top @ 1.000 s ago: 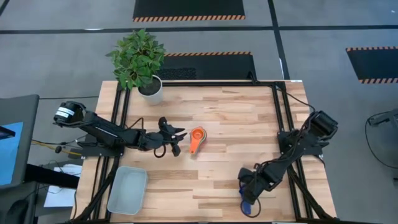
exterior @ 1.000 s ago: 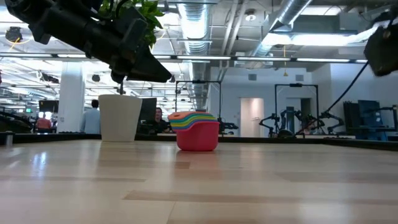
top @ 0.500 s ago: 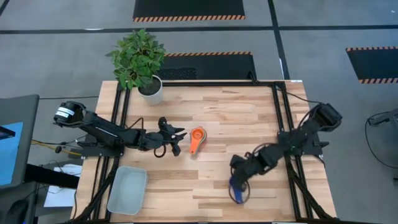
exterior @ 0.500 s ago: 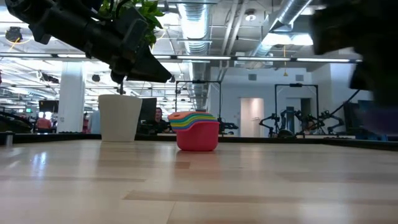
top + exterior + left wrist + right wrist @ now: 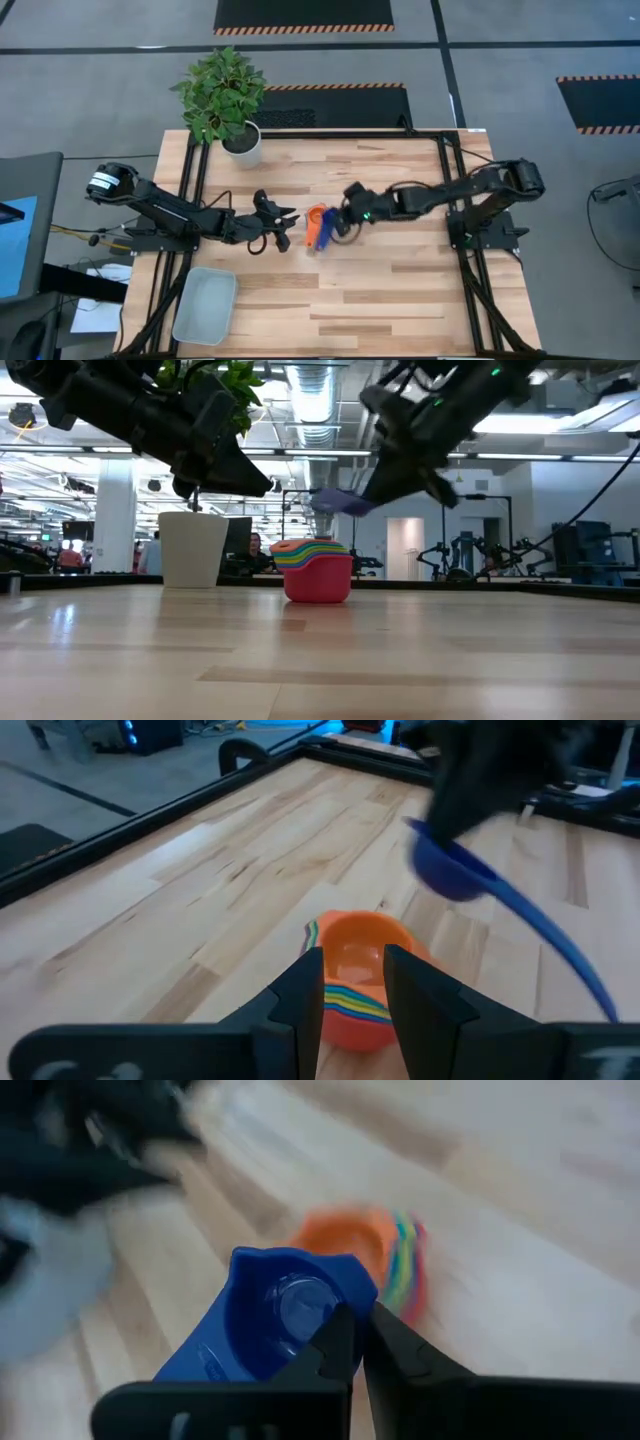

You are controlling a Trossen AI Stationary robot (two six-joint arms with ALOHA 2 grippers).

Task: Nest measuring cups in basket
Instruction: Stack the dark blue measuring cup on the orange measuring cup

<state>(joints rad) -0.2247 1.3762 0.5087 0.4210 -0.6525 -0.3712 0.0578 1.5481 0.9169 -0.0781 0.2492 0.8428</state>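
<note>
Right hand carries the dark blue cup above the nested stack — relocated from the near right edge.

The right hand [image 5: 340, 226] is pinched on the rim of the dark blue measuring cup [image 5: 285, 1320], holding it in the air just over the stack of nested cups [image 5: 317, 568] at mid-surface [image 5: 400, 290]; a second ago that arm was down at the near right corner. Stack unchanged, orange cup [image 5: 357, 952] topmost. Left hand [image 5: 278, 222] remains just beside the stack, fingers [image 5: 305, 995] slightly parted, holding nothing. The basket [image 5: 205, 305] sits at the near left corner — no cups in it.
</note>
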